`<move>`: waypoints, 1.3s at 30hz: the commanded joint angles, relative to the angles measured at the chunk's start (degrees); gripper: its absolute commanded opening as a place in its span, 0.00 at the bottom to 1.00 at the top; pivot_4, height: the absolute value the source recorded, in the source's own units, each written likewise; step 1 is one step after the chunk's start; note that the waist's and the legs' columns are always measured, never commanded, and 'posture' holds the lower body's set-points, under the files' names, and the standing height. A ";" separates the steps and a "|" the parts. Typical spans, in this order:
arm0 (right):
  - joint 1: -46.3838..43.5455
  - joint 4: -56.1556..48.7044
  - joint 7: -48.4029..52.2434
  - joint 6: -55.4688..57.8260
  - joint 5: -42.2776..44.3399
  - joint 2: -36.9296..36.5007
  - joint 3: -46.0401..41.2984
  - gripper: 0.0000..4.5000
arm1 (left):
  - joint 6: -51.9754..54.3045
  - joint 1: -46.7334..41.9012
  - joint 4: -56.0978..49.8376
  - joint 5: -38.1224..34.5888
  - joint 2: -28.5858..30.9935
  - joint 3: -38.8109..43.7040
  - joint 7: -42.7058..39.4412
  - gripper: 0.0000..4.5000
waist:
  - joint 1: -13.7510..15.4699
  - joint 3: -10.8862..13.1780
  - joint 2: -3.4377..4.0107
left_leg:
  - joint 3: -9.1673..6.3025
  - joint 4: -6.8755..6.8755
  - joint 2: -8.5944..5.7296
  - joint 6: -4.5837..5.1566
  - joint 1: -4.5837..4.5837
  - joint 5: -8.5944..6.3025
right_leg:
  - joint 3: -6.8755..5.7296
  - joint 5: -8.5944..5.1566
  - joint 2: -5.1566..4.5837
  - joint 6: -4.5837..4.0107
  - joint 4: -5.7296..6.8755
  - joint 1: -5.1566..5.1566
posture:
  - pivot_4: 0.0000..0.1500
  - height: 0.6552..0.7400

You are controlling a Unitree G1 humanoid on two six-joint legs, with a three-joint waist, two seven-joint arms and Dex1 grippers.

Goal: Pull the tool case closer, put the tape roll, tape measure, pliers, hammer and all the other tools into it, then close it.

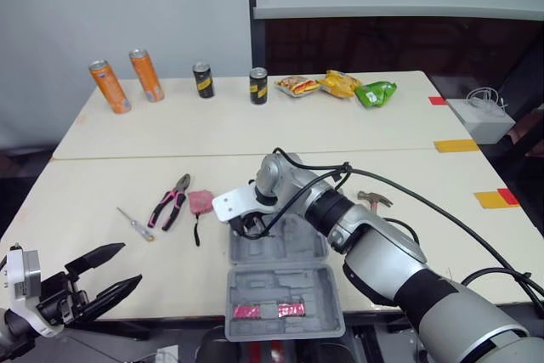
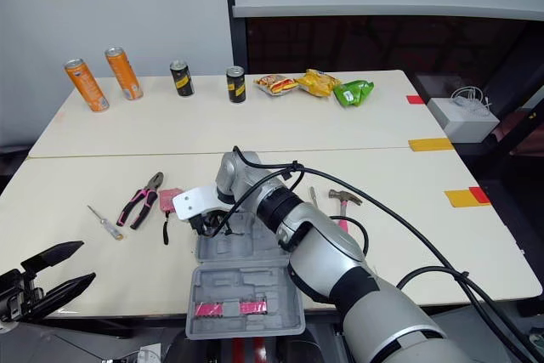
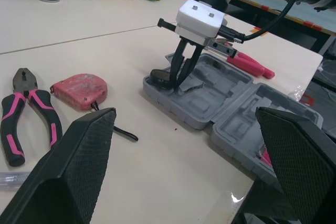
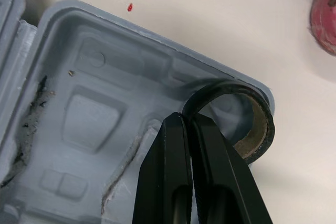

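Note:
The grey tool case [image 1: 255, 282] lies open at the table's front edge, with a pink strip in its near half. My right gripper [image 1: 246, 229] reaches into the far half's left corner, shut on the thin wall of the dark tape roll [image 4: 262, 114], which rests tilted in that corner. To the left on the table lie the pink tape measure [image 1: 201, 201], the pink-handled pliers [image 1: 170, 201] and a small screwdriver [image 1: 136, 224]. The hammer [image 1: 374, 200] lies right of the case. My left gripper [image 1: 132, 263] hangs open and empty at the front left, its fingers over the table.
Along the far table stand two orange cans [image 1: 110, 87], two black cans [image 1: 202, 79] and several snack bags [image 1: 340, 84]. A white box [image 1: 480, 119] sits at the far right. Coloured tape marks [image 1: 496, 199] dot the right edge. The right arm's black cable loops above the hammer.

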 commanded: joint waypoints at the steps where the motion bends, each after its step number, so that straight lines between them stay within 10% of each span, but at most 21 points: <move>1: -1.63 0.26 -0.31 -0.79 -0.40 0.30 -1.15 0.01 | -1.67 -0.15 1.21 0.09 -0.12 1.07 -1.34 1.00 | 0.00 0.00 0.00 | 0.00 0.00 0.00 0.00 0.00 0.00 | 0.00 0.00 0.00 0.00 0.00 0.00 | 1.00 1.00; 13: -1.06 -0.82 -0.01 0.51 0.93 0.26 -2.74 0.79 | -1.86 -1.19 1.45 0.42 -0.42 -0.09 -1.35 1.00 | 0.00 0.00 0.00 | 0.01 0.00 0.00 0.00 0.00 0.00 | 0.01 0.00 0.00 0.00 0.00 0.00 | 1.00 1.00; 27: 16.35 -22.49 -2.54 9.42 24.62 -1.97 -26.60 0.79 | -0.69 -1.02 -1.41 -0.08 -0.73 -0.61 0.23 1.00 | 0.23 -0.06 -0.11 | 0.04 0.01 -0.01 0.01 0.04 0.01 | 0.03 0.01 0.00 -0.01 0.00 0.04 | 1.00 1.00; 34: 21.96 -22.73 -9.65 5.65 24.00 -2.02 -26.06 0.31 | 0.52 -3.09 -1.40 0.09 -0.01 -1.48 0.56 1.00 | 0.19 -0.07 -0.12 | 0.05 -0.05 0.02 -0.04 0.17 0.04 | 0.03 0.00 0.02 0.00 0.03 0.08 | 1.00 1.00; 39: 23.44 -20.61 -12.00 2.69 23.79 -2.05 -25.44 0.31 | 1.26 -4.15 -1.62 0.23 0.22 -1.84 0.78 1.00 | 0.17 -0.08 -0.13 | 0.08 -0.05 0.01 -0.05 0.17 0.04 | 0.06 0.00 0.02 0.00 0.02 0.08 | 1.00 1.00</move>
